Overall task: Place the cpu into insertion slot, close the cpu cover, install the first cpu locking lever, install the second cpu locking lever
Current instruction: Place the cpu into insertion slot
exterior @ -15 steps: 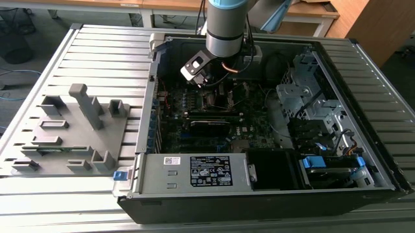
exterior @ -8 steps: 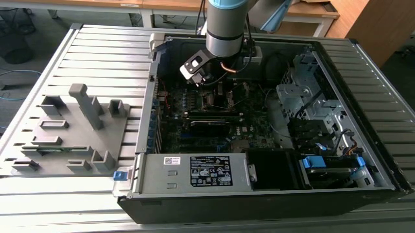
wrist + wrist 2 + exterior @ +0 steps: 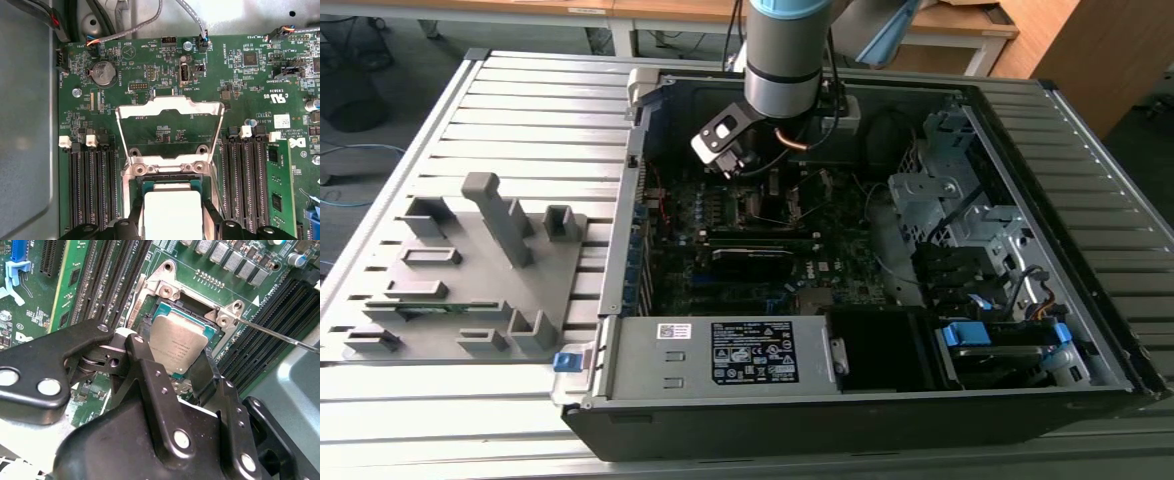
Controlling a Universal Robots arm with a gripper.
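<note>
1. Exterior view: my arm (image 3: pixel 781 60) reaches down into the open computer case (image 3: pixel 1067 130), which lies on a slatted table (image 3: pixel 520 90). My pincer (image 3: pixel 738 165) hangs low over the far part of the circuit board (image 3: pixel 720 270). From this angle I cannot tell how its fingers stand. A grey fixture tray (image 3: pixel 467 270) sits on the table at the exterior view's left of the case. A labelled power supply box (image 3: pixel 747 352) sits at the case's near edge.

2. Second wrist view: the cpu (image 3: pixel 177 340) is held just above the insertion slot (image 3: pixel 187 304), dull silver top upward. My pincer (image 3: pixel 177 365) straddles it, with one black finger (image 3: pixel 147 370) against one edge and its partner against the opposite edge, so I am clamped on the cpu. A thin metal lever (image 3: pixel 280 335) stretches away from one corner of the slot, across the black memory slots (image 3: pixel 272 305).

3. First wrist view: the cpu cover (image 3: pixel 170 107) stands open, tilted up from the slot's hinge edge, and green board shows through its square window. The cpu (image 3: pixel 170 205) sits between my fingers, just beside that hinge. Rows of memory slots (image 3: pixel 90 185) flank the socket on both sides. A round coin battery (image 3: pixel 102 74) sits on the board beyond the cover.
</note>
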